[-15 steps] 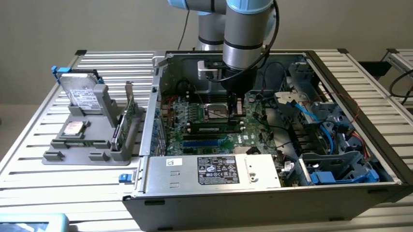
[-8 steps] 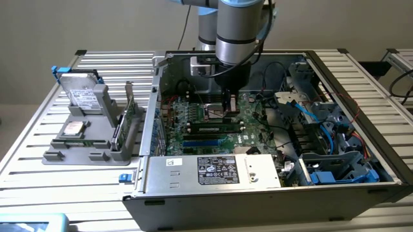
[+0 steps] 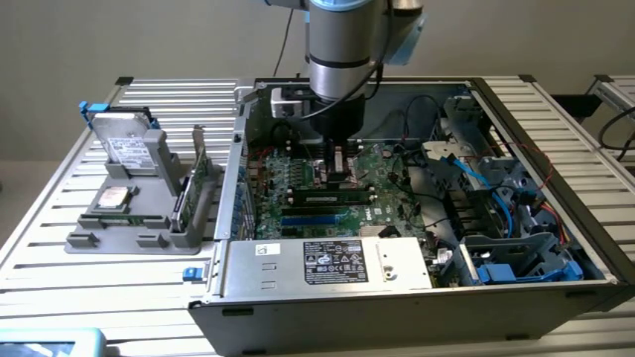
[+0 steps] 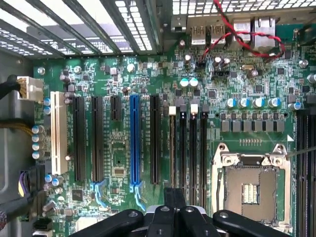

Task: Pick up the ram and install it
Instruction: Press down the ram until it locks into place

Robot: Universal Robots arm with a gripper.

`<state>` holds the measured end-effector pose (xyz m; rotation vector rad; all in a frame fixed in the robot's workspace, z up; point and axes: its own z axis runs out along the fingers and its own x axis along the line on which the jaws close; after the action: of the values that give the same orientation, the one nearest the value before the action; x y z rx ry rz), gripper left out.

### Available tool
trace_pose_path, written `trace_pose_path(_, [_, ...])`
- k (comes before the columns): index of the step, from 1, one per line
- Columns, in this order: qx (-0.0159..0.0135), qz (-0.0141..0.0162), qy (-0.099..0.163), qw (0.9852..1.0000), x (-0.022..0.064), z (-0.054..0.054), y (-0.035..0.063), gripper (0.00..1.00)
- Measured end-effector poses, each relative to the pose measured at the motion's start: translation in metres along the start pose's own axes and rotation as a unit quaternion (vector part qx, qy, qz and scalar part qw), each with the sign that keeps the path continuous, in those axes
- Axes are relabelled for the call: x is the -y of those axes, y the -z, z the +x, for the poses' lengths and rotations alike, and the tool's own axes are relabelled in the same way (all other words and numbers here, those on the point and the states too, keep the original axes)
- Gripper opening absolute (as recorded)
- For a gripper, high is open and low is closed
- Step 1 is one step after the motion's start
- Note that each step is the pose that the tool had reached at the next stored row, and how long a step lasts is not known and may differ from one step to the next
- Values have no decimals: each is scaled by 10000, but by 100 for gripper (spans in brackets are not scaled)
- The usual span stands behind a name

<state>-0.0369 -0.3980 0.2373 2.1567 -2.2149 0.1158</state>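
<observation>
Here the gripper (image 3: 340, 165) stood pressed together over the motherboard (image 3: 382, 172) inside the computer case (image 3: 397, 297); the ram (image 3: 337, 198) sat slotted, its fingertips hidden.

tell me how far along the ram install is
Looks done: the ram stands in a black slot on the motherboard. In hand: nothing visible; the gripper is shut, just above the board beside the ram. Left: whether the ram is fully seated cannot be told.
</observation>
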Motion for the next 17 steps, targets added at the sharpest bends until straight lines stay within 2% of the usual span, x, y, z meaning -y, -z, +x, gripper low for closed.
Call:
trace_pose_path(3, [1,42,-3,10000,-82,0,-15,11])
trace_pose_path(6, [0,59,-5,10000,-123,-14,-24,11])
trace_pose_path(17, [2,65,-5,10000,-162,-26,-71,11])
